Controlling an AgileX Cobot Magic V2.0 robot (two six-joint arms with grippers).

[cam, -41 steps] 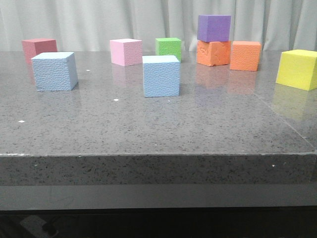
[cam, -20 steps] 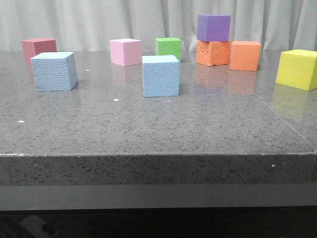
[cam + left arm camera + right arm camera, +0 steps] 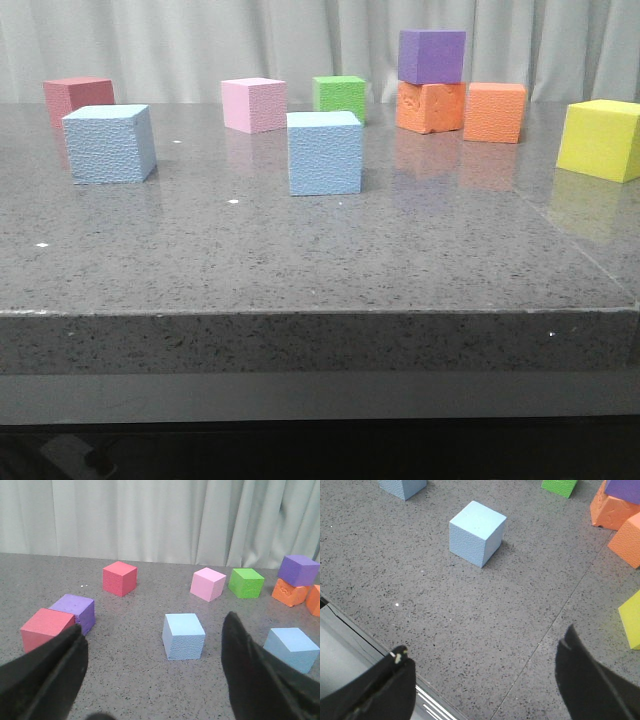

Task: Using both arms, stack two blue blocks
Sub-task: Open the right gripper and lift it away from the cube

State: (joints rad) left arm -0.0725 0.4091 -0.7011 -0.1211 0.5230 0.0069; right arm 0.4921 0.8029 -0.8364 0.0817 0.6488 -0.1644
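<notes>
Two sky-blue blocks stand apart on the grey table: one at the left (image 3: 110, 144) and one in the middle (image 3: 325, 152). Neither gripper shows in the front view. In the left wrist view my left gripper (image 3: 154, 621) is open and empty, and the left blue block (image 3: 184, 636) sits ahead between its fingers; the middle block (image 3: 291, 649) lies off to the side. In the right wrist view my right gripper (image 3: 484, 641) is open and empty over the table's front edge, with the middle blue block (image 3: 477, 532) well ahead and the left one (image 3: 402, 486) beyond it.
Behind the blue blocks stand a red cube (image 3: 78, 97), a pink cube (image 3: 254, 104), a green cube (image 3: 339, 96), a purple cube (image 3: 432, 56) on an orange one (image 3: 430, 107), another orange cube (image 3: 495, 112) and a yellow cube (image 3: 600, 139). Another red cube (image 3: 45, 628) and purple cube (image 3: 75, 611) sit far left.
</notes>
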